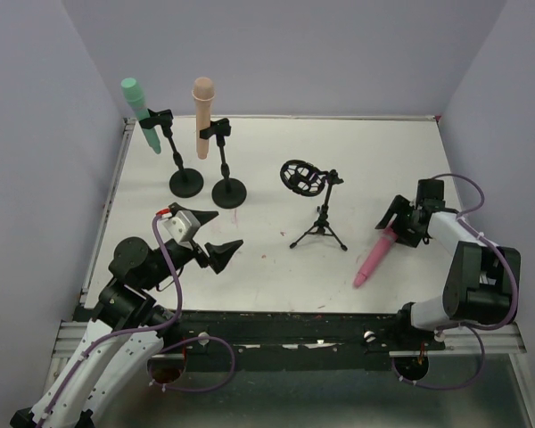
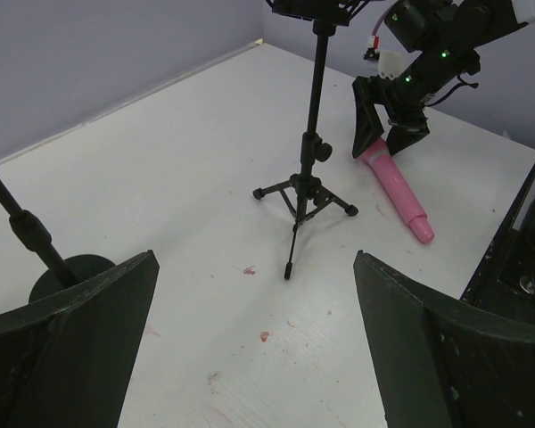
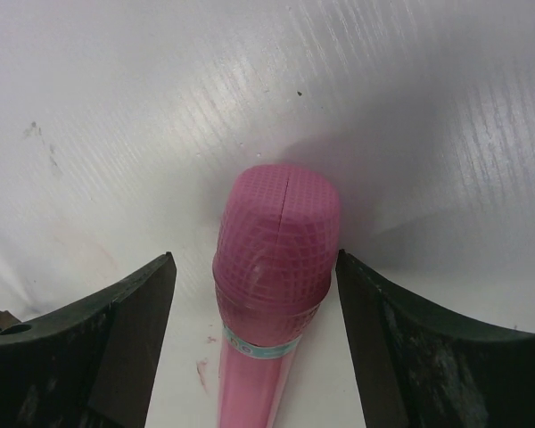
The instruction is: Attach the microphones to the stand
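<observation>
The pink microphone lies flat on the white table, head toward the far right. My right gripper is open, its jaws on either side of the pink head with a gap on one side. The mint green microphone and the peach microphone sit clipped in two round-base stands at the far left. An empty black tripod stand with a ring mount stands mid-table; it also shows in the left wrist view. My left gripper is open and empty, raised at the near left.
Purple walls close in the table on three sides. The table's black front rail runs along the near edge. In the left wrist view the round base of a stand sits near the left finger.
</observation>
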